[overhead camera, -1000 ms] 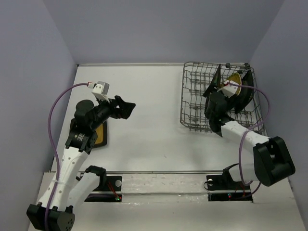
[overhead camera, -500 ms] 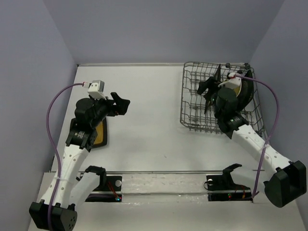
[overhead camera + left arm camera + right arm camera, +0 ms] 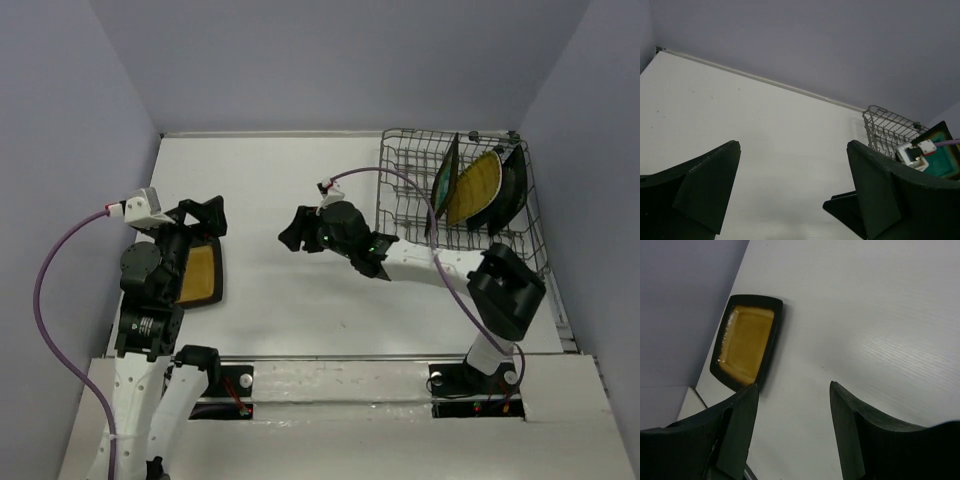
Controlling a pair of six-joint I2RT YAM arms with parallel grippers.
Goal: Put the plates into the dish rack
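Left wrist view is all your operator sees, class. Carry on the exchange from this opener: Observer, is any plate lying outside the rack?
Observer: Yes, a mustard plate lies flat on the table near the left gripper.
Operator: What stands beside the teal plate in the rack?
Observer: A yellow plate, on edge.
Operator: Is the right gripper carrying anything?
Observer: No, it is open and empty over the middle of the table.
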